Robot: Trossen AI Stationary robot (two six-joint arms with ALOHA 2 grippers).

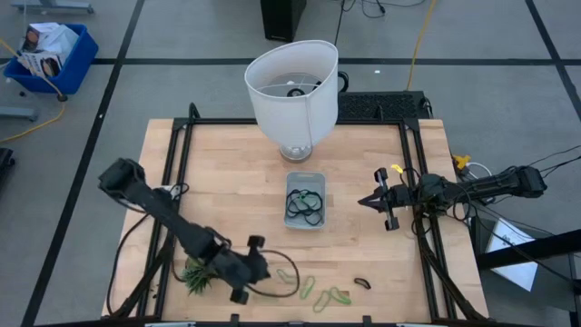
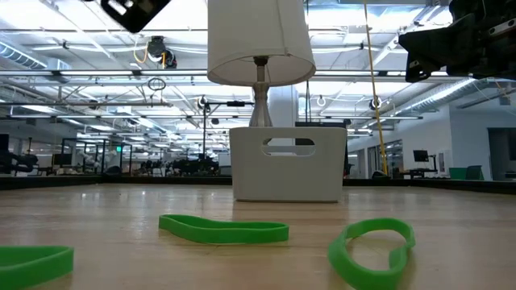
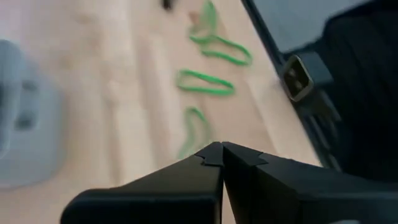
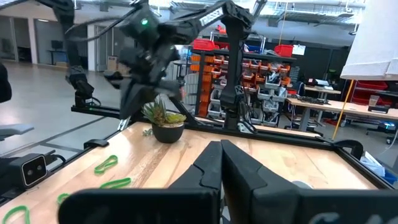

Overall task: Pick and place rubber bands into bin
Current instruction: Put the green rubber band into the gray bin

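Left tool point(image 1: 270, 270) pressed together, holding nothing, raised over the worktop's point(image 1: 236, 182) front edge. Just ahead of its tip: green rubber bands point(image 1: 320, 292) lying loose on the wood, a small dark band point(image 1: 362, 283) beyond them. Potted plant point(image 1: 196, 275) beside it, on the arm's side. Bin point(image 1: 306, 200) farther off toward the lampshade point(image 1: 291, 91), dark bands point(image 1: 304, 206) inside. Right tool point(image 1: 367, 202) also closed and empty, just beside the bin.
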